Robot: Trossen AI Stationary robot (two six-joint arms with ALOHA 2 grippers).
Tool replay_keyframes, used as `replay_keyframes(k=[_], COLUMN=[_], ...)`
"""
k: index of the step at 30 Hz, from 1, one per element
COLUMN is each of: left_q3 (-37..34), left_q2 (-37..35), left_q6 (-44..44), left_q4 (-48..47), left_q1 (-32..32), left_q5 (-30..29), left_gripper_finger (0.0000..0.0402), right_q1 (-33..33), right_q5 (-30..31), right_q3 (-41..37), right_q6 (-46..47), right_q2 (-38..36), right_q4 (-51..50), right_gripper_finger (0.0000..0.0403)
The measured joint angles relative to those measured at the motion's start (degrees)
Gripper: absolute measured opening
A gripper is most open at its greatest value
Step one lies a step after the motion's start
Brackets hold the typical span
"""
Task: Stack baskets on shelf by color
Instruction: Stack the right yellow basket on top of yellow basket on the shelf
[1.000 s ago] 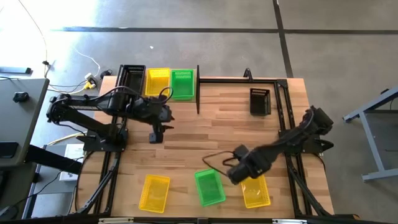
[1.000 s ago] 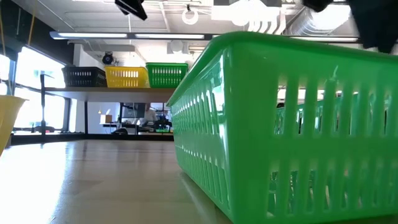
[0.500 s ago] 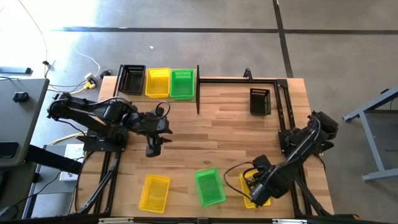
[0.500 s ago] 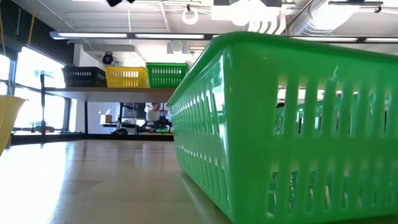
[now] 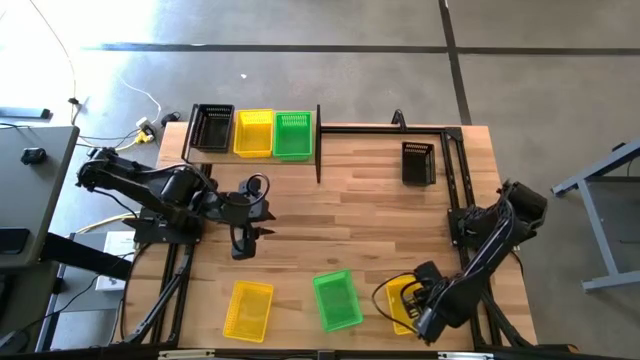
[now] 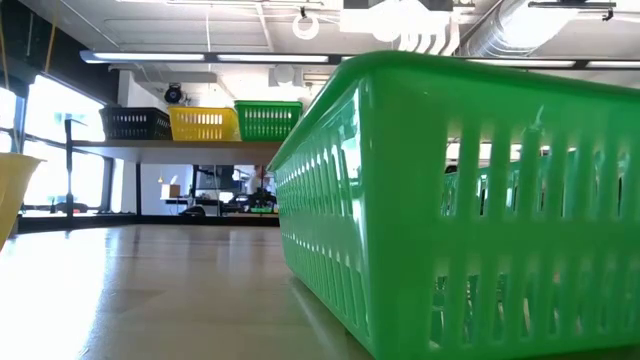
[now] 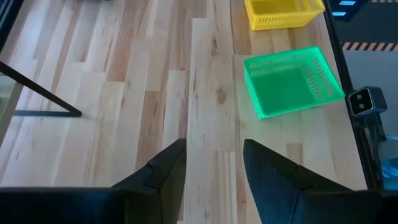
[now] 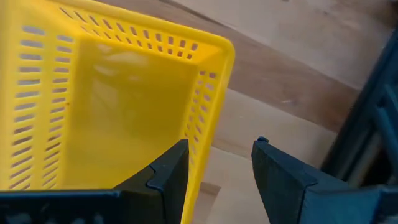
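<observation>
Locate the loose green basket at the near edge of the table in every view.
High view: the bright green plastic mesh basket lies near the table's bottom edge, between two yellow mesh baskets.
Low view: it fills the right foreground.
Left wrist view: it lies beyond the left gripper, beside a yellow basket.
Right wrist view: not in it.
Shared landmark: the slatted wooden tabletop.

Three yellow baskets (image 5: 253, 132), two green baskets (image 5: 293, 135), two black baskets (image 5: 211, 127), one shelf (image 5: 250, 157), two arms.
</observation>
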Motion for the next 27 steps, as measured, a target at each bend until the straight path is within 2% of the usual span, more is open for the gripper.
replay_keyframes(k=[8,11,17,22,27], left_q3=[0.0,0.0,0.0,0.0,0.0], left_q2=[0.0,0.0,0.0,0.0,0.0], left_q6=[-0.9,-0.9,0.4,2.9,5.4], left_q4=[0.0,0.0,0.0,0.0,0.0], left_q1=[-0.4,-0.4,-0.4,-0.4,-0.4], left_q5=[-0.1,-0.1,-0.5,-1.2,-1.8], left_gripper_finger=[0.0149,0.0148,0.0148,0.0148,0.0149], right_q1=[-0.6,-0.9,-1.7,-2.5,-5.3], right_q5=[-1.8,-1.9,-1.5,-1.0,-0.3], right_q3=[-6.1,-6.5,-6.5,-6.4,-4.6], right_q6=[0.3,1.3,3.5,9.0,9.3], right_q2=[0.0,0.0,0.0,-0.3,-1.7], right_q4=[10.4,11.2,11.1,11.7,10.6], right_gripper_finger=[0.0151,0.0116,0.0012,0.0013,0.0005])
